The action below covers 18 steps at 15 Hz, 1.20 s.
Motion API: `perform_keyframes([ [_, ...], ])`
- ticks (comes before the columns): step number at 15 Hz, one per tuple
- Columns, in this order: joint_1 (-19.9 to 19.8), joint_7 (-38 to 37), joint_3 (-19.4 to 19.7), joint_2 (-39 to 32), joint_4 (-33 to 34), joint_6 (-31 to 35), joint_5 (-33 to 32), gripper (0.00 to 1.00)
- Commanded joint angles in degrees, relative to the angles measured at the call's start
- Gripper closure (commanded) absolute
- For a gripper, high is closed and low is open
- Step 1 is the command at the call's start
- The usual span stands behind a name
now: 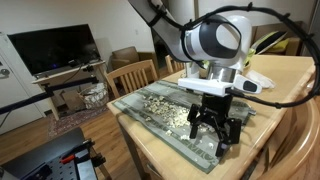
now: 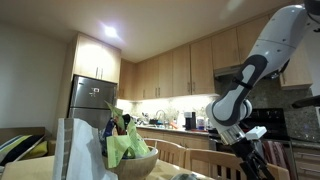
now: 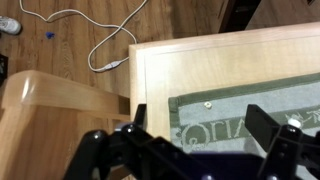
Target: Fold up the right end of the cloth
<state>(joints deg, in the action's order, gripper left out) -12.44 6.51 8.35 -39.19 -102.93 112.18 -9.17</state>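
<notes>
Pale wooden worktop (image 1: pixel 280 75) under everything, shown also in the wrist view (image 3: pixel 200 55) with a raised lip along its edge. Spread flat upon it, the cloth (image 1: pixel 150 100): long, grey-green, with small loose cream pieces lying on the middle, covering much of the worktop in an exterior view. In the wrist view only one end of the cloth (image 3: pixel 255 100), its corner set in a little from the worktop edge, a plain grey-green border outside and dark green lettering further in.

Above the cloth, the white robot arm (image 1: pixel 215 40), bending down from the top of the picture. Seen in an exterior view (image 2: pixel 245 85) against kitchen cupboards (image 2: pixel 170 70), with the cloth itself hidden there.

Beside the short end of the cloth, past the worktop edge, a wooden chair (image 1: pixel 133 75). Its curved back also close to the corner of the cloth in the wrist view (image 3: pixel 50 110).

Over the near end of the cloth, the black gripper (image 1: pixel 213 140), pointing downward. Spread wide, its fingers (image 3: pixel 265 125), with nothing held between them. Touching the cloth or only just above it: cannot tell from these views.

Beyond the corner of the cloth, down on the wooden floor, a thin white cable (image 3: pixel 110 40) lying in loose loops.
</notes>
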Motion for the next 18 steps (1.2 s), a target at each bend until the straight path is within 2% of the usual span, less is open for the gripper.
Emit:
perform_keyframes([
  [1, -1.0, -0.1, 0.0, -2.6, 1.3, 2.0, 1.2, 0.0],
  [12, -2.0, 2.1, -0.7, -5.8, 1.9, 7.0, 1.1, 0.0],
  [18, -2.4, 4.7, -1.7, -7.0, 3.5, 6.3, 1.6, 0.0],
])
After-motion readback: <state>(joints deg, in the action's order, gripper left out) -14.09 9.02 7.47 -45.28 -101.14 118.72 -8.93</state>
